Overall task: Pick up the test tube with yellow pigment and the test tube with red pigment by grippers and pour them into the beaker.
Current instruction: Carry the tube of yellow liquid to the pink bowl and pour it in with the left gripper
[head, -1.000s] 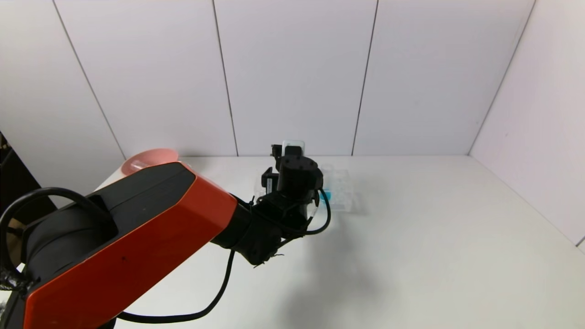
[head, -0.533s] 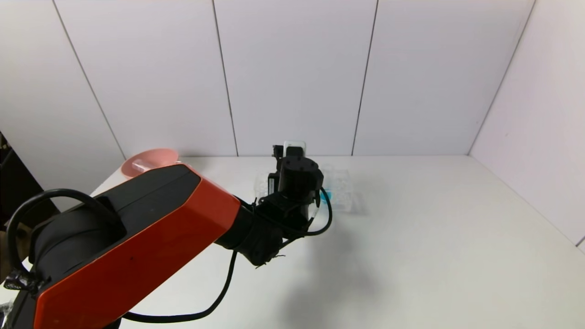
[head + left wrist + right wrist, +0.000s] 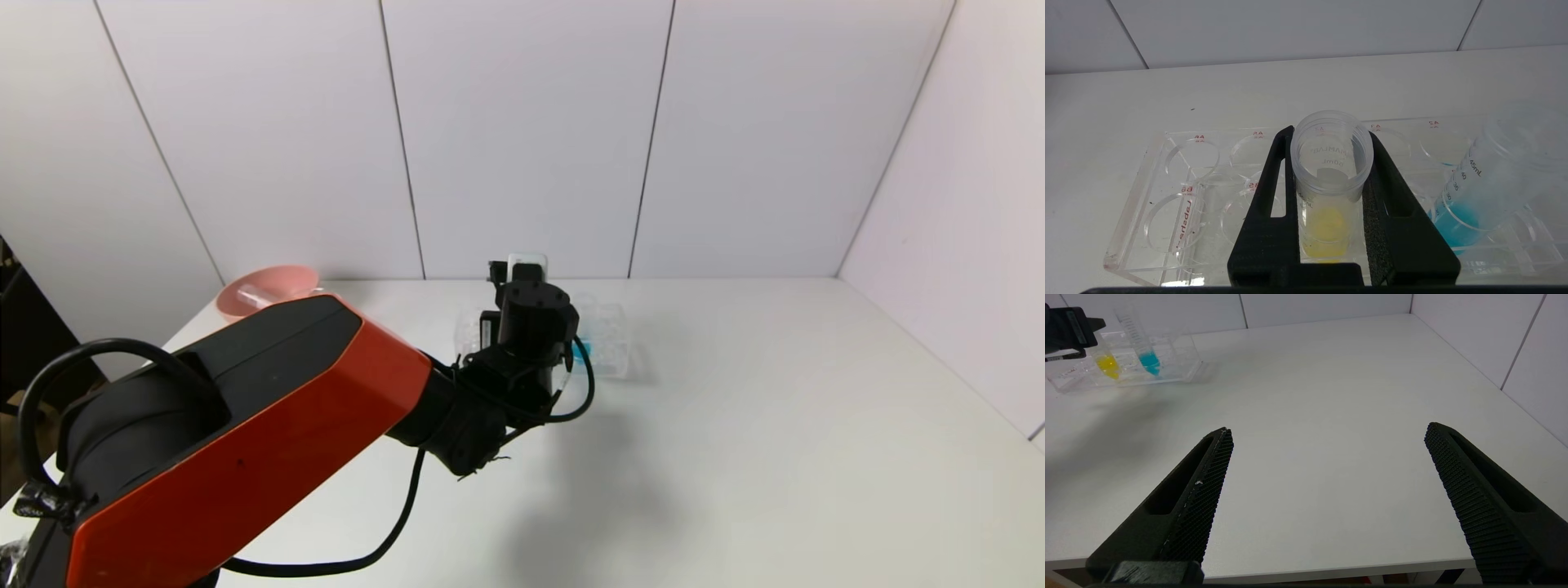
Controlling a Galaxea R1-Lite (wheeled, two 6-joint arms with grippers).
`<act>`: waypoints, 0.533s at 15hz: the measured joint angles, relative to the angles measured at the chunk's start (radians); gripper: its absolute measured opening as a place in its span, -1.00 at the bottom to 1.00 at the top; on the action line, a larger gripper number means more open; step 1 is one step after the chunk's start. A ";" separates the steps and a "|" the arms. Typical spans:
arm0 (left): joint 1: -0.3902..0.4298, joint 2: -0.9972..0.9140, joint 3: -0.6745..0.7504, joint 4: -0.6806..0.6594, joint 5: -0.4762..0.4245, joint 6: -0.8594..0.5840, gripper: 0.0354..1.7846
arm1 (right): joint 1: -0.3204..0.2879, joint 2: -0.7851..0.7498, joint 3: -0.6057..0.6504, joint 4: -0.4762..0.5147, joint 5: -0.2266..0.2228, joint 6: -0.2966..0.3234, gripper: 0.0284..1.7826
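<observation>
Head view: the left pincer (image 3: 531, 327) reaches out over the white desk (image 3: 735, 425) to the clear plastic tube rack (image 3: 608, 343) at about 12 o'clock from the robot, the black-and-orange arm hiding most of it. A pink bowl (image 3: 265, 287) sits at 10 o'clock. No beaker and no red tube show here.

Left wrist view: there's the grip! The black foam-lined fingers (image 3: 1378, 212) press either side of the clear plastic test tube with yellow pigment (image 3: 1329, 192), which stands upright in its rack hole. Just beside it leans a clear graduated tube with blue liquid (image 3: 1470, 192).

Right wrist view: the right pincer (image 3: 1331, 490) hangs spread wide over bare desk at the near edge, idle, well apart from the rack. This view shows the yellow and blue tubes side-on together.

Step in hand, I'd say: grasping yellow. Next comes a straight lift clear of the rack, kept upright to avoid spilling.
</observation>
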 joint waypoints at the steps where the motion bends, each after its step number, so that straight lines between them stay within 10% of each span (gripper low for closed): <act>1: 0.000 -0.001 0.000 0.000 0.000 0.001 -0.52 | 0.000 0.000 0.000 0.000 0.000 0.000 0.92; 8: 0.000 -0.090 -0.023 0.012 -0.015 0.053 -0.52 | 0.000 0.000 0.000 0.000 0.000 0.000 0.92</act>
